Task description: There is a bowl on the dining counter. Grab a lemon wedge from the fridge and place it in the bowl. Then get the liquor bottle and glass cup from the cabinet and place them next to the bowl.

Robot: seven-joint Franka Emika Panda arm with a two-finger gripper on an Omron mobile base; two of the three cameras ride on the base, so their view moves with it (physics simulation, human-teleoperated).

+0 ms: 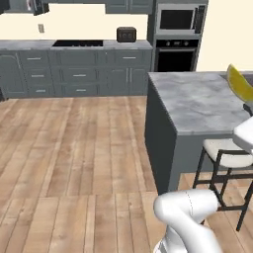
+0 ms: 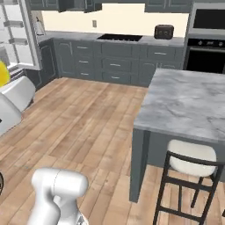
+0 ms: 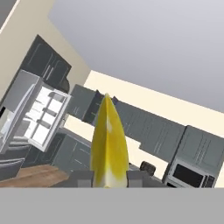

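Observation:
In the hand view my gripper (image 3: 109, 177) is shut on a yellow lemon wedge (image 3: 109, 144), which stands pointed between the two dark fingertips (image 3: 83, 177). The same lemon wedge (image 1: 239, 84) shows at the right edge of the left base view, held high over the dining counter (image 1: 197, 104), and as a yellow sliver (image 2: 2, 72) at the left edge of the right base view. The fridge (image 2: 17, 35) stands with its door open, shelves showing (image 3: 41, 113). The bowl, liquor bottle and glass cup are out of view.
A stool (image 1: 227, 153) with a white seat stands at the counter's near side (image 2: 191, 160). Grey base cabinets (image 1: 79, 74) with a cooktop (image 1: 78, 43) and toaster (image 1: 126, 34) line the back wall. A wall oven (image 1: 177, 54) with a microwave above stands beside them. Wood floor (image 1: 74, 148) lies open.

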